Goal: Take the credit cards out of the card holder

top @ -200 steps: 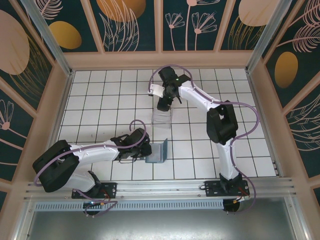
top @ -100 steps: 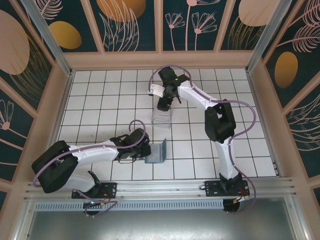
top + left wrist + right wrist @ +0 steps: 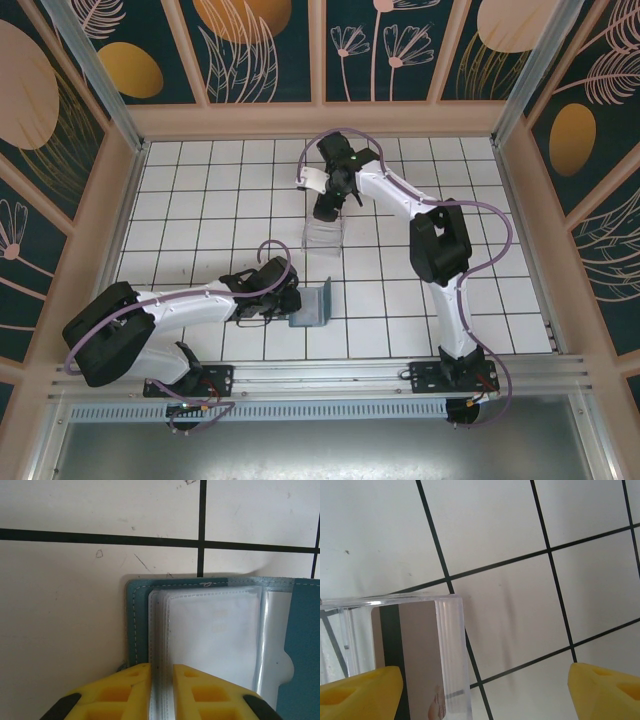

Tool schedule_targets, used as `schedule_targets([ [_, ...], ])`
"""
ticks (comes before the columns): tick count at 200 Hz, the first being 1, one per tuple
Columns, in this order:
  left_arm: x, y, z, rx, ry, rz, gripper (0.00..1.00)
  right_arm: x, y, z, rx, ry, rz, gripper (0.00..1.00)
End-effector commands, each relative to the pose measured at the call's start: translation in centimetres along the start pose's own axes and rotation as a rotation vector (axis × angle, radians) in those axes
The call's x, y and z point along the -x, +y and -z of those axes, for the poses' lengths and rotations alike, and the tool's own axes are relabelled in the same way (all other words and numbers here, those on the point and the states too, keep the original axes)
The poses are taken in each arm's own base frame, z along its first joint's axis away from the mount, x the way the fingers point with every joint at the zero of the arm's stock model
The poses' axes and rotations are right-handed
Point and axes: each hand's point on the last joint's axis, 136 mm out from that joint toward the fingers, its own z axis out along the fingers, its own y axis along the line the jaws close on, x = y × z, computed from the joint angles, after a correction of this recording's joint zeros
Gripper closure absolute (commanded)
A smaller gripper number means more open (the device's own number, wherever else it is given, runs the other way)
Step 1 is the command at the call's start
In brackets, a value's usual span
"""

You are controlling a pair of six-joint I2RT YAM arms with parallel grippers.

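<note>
Barely any shift. Right gripper (image 3: 326, 212) hovers wide open, empty, over clear tray (image 3: 322, 240). Nearward of tray, left gripper (image 3: 161, 675) pinches card holder (image 3: 318, 308).

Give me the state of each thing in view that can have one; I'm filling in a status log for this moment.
card holder, open, inside facing up.
left gripper, shut on the card holder's inner edge.
right gripper, open, jaws wide, by the clear tray.
clear tray, holding a card.
credit card, out of the card holder, inside the clear tray.
</note>
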Motion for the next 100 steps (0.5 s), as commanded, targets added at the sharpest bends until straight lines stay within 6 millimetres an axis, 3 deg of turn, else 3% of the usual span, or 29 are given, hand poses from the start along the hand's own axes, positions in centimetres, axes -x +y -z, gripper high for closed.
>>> schedule_targets([
  [1, -0.7, 1.5, 0.0, 0.053, 0.011, 0.01, 0.81, 1.2, 1.1, 1.3, 0.032, -0.037, 0.006, 0.13],
  [51, -0.7, 1.8, 0.1, 0.054, 0.006, 0.012, 0.81, -0.3, 0.7, -1.1, 0.009, 0.037, 0.002, 0.13],
  [100, -0.8, 2.1, 0.2, 0.057, 0.004, 0.02, 0.81, 1.7, 0.4, 1.4, -0.022, -0.018, 0.013, 0.13],
])
